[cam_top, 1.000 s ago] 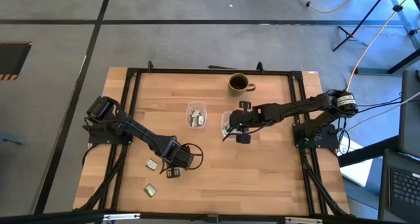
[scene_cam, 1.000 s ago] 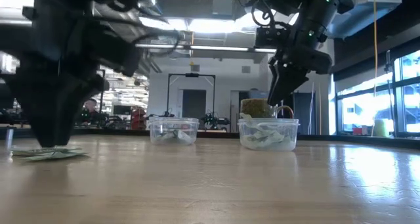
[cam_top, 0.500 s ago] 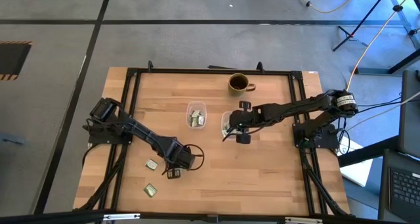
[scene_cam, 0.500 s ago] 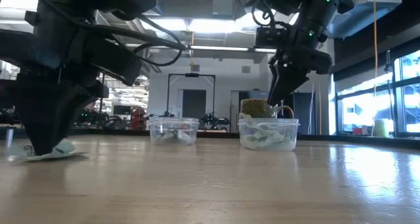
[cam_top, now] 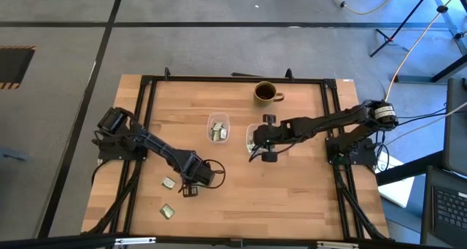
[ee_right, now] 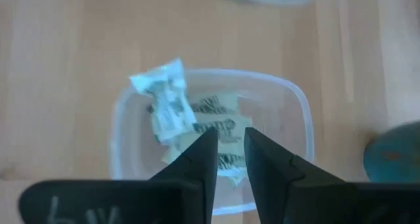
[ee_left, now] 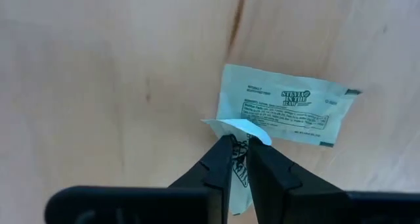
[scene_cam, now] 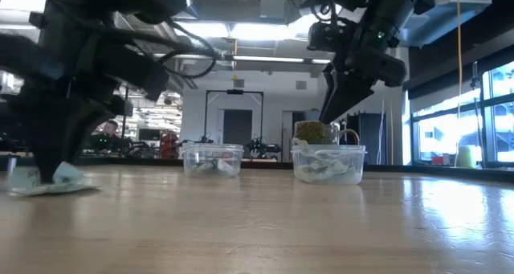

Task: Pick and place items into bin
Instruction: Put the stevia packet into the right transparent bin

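Lower left of the high view, the left end effector [ee_left: 239, 159] pinched one packet [ee_left: 239, 168] on the table [cam_top: 292, 190]; the right end effector [ee_right: 228, 148], fingers slightly apart, hung over a packet-filled bin [ee_right: 298, 129].

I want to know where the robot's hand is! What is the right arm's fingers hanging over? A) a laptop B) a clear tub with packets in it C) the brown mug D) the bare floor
B: in the right wrist view the right gripper hangs above a clear tub holding packets.
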Tool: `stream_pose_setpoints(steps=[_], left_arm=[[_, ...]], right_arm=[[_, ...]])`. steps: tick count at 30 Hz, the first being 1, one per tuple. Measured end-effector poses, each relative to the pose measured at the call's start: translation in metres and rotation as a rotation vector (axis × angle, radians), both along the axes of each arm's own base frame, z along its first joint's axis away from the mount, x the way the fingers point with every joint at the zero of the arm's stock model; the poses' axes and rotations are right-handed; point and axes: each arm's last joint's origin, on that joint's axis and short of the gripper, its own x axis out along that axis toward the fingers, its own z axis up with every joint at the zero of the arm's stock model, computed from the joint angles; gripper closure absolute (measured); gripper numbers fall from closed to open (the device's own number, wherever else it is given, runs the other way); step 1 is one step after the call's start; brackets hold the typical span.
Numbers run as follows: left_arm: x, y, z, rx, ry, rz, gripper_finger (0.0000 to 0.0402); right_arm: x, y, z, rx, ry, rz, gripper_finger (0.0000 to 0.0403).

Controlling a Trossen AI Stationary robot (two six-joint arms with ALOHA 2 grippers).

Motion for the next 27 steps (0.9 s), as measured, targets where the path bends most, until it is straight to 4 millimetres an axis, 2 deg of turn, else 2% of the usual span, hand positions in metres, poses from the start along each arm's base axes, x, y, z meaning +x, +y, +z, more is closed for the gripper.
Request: stream_pose_setpoints(steps=[6,11,17,22,27], left_arm=[[-0.003,0.009,0.014,-0.002,-0.012,0.023,0.0364],[0.000,0.015,0.028,-0.020,-0.102,-0.018,0.0364],[0.020,0.023,0.043,-0.050,-0.348,-0.108,0.0364],[0.038,0.032,0.052,-0.108,-0.516,-0.130,0.0363],[0.051,0.041,0.060,-0.213,-0.626,-0.101,0.0365]], right_arm=[[0.001,0.002,0.000,-0.001,-0.009,0.009,0.0322],[0.005,0.003,0.003,0.024,-0.056,0.048,0.0322],[0.014,0.013,0.009,0.126,-0.148,0.308,0.0322],[0.018,0.031,0.014,0.078,-0.210,0.506,0.0322],[0.019,0.051,0.019,0.022,-0.278,0.631,0.0322]])
